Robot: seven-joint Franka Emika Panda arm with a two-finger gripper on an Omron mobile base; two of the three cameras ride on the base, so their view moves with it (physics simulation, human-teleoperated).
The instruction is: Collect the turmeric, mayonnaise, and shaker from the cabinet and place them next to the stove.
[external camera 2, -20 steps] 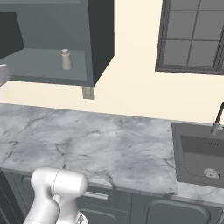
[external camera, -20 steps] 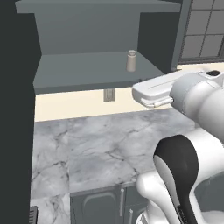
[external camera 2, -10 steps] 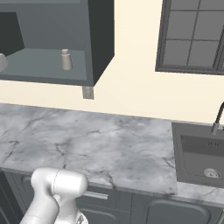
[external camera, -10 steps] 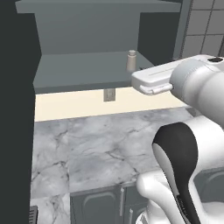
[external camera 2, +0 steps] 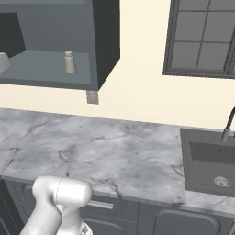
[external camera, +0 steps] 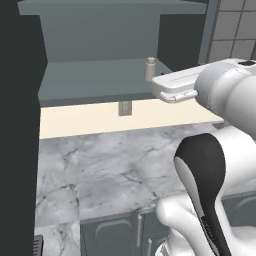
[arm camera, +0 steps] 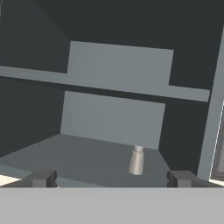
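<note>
In front of the open dark slate-grey wall cabinet, the robot's hand is held level with the grey shelf, its two dark fingertips spread wide with nothing between them. It is aimed this way, it seems, so that the tiny slim pale grey-beige shaker with a narrower rounded cap can be approached straight on. The shaker stands upright near the right end of the shelf, apart from the hand and slightly right of its centre line, so a small sideways correction is probably needed. The cabinet's right side wall rises close beside the shaker and could be struck by the right finger. Below, the grey marbled countertop is spread, with a dark sink at its right end and a dark-framed window above.
</note>
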